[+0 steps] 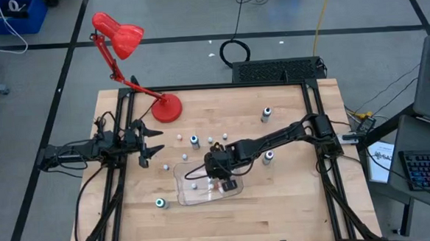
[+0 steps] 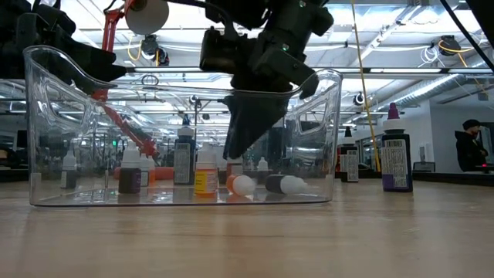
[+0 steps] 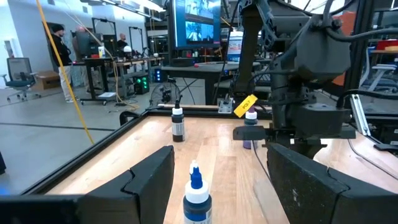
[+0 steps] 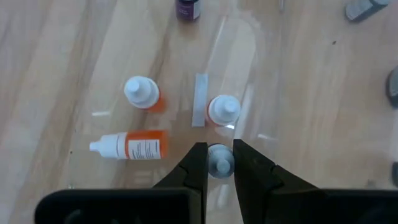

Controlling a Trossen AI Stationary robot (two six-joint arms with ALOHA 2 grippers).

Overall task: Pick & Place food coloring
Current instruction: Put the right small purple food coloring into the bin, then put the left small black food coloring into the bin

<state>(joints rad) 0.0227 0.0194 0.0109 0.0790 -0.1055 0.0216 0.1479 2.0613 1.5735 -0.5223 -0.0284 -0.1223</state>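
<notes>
Inside the clear tray (image 4: 249,56) we count several little food coloring bottles (image 4: 222,110). One bottle (image 4: 219,160) sits between the right gripper (image 4: 218,163) fingers, which are pinched on it. The left gripper (image 1: 151,138) waits open by the red lamp (image 1: 122,37).

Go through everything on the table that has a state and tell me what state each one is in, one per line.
Right gripper: fingers closed on a small white-capped bottle, inside the tray.
Left gripper: fingers open, empty, at the table's left edge.
Clear rectangular plastic tray: upright, holding several bottles.
White-capped orange bottle: lying on its side in the tray.
Blue-tipped dropper bottle: standing upright.
Red desk lamp: standing, head tilted down.
</notes>
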